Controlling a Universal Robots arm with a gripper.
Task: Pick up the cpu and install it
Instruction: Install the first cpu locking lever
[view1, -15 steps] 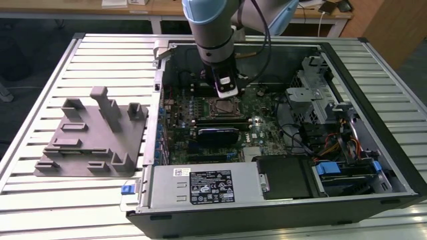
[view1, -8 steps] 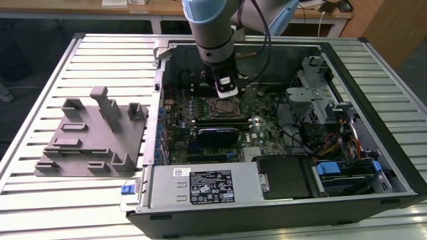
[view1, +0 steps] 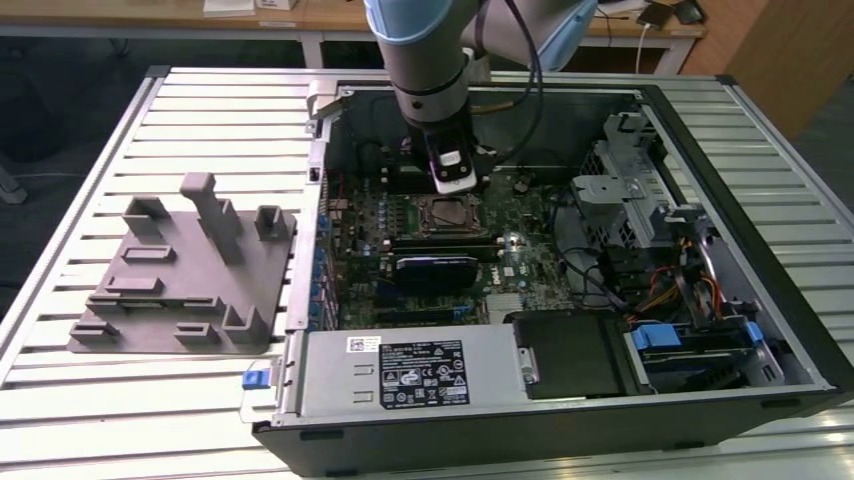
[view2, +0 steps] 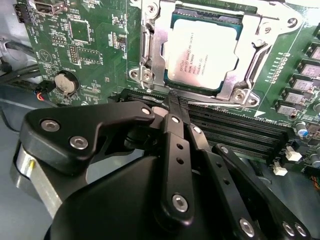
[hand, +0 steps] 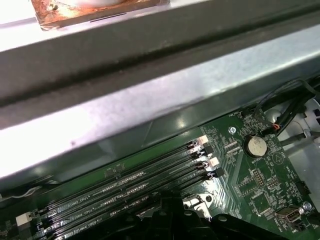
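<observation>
Your fingers (view2: 172, 102) are pressed together, holding nothing — they hover just beside the socket frame (view2: 150, 75). The cpu (view2: 204, 50) already sits in that frame on the motherboard (view1: 534, 245), inside the computer case (view1: 787, 330).

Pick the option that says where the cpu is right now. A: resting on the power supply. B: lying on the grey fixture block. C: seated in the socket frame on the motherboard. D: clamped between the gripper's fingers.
C: in the second wrist view the cpu sits flat inside the metal socket frame, and the gripper beside it is shut and holds nothing.
</observation>
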